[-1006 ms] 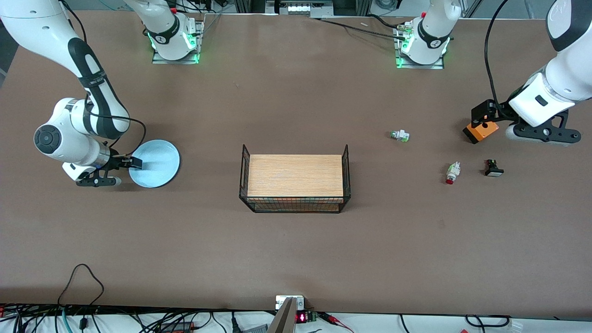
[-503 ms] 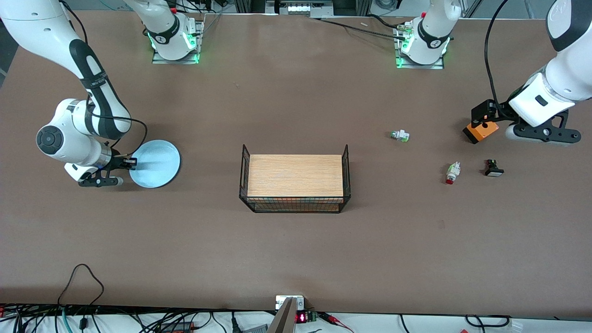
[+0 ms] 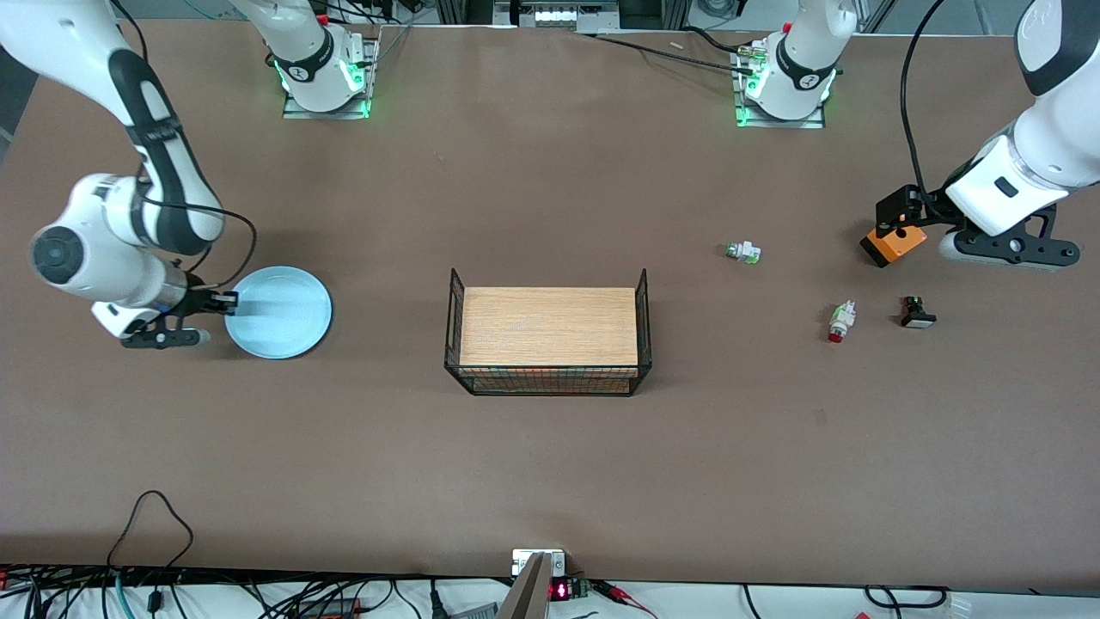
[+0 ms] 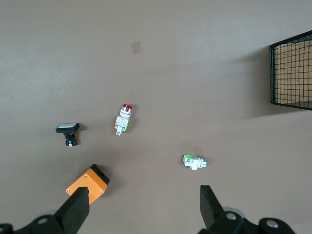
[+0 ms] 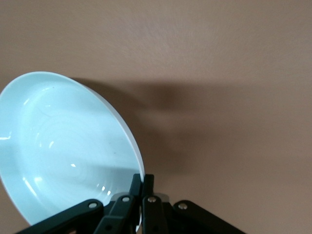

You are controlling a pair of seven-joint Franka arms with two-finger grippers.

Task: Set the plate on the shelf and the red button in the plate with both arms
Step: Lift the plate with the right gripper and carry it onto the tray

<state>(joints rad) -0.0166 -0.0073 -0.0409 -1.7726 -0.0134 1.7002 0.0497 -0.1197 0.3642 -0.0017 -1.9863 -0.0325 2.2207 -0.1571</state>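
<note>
I've got the right gripper [image 3: 225, 301] clenched on the rim of the plate [image 3: 279, 312] at the plate's 9 o'clock edge, at the right arm's end of the table; the wrist view shows it tilted with a shadow under it, so I judge it just lifted. Step in hand: plate pickup. Next I carry it away from the basket [image 3: 547, 378] at table centre. The red button [image 3: 839, 321] lies untouched, with the black button [image 3: 916, 313] at its 3 o'clock. The left gripper [image 4: 144, 207] waits, released, over the orange block [image 3: 894, 244].
</note>
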